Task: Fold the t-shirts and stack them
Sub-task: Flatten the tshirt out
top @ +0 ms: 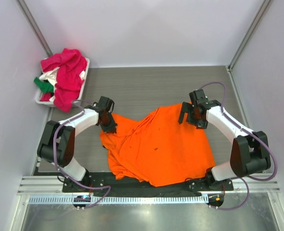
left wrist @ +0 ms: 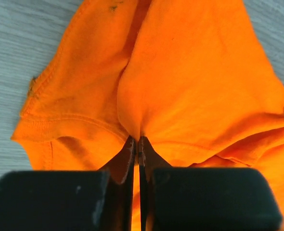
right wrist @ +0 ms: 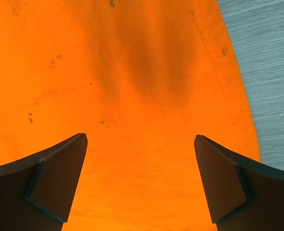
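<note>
The left gripper (left wrist: 137, 139) is pressed together on a small pinch of the orange t-shirt (top: 161, 149). The cloth rises to a peak between the tips, just inside a hemmed edge on the shirt's left side. The right gripper (right wrist: 139, 138) is spread wide over the far right part of the shirt, with flat orange cloth between its fingers and a stitched edge outside them. It grips nothing, and I cannot tell whether the tips touch the fabric.

The shirt lies rumpled on the table (top: 147, 86) between the two arms, creased and partly doubled over on the left. Its near hem reaches the black mounting plate (top: 122, 188). The other t-shirts (top: 65, 72) are heaped in the white basket (top: 85, 79) at the far left corner, well apart from the work.

The main risk is the lopsided hold — one side gripped, the other free. If the left arm lifts or pulls before the right one closes, the shirt would likely swing and bunch further rather than spread. The left pinch may hold more than one layer, since the cloth is folded there, which would trap a crease in any fold. The right gripper could close on the flat middle and slip off instead of catching the edge. The near hem could also drag on the plate — a snag there would skew the shirt.
</note>
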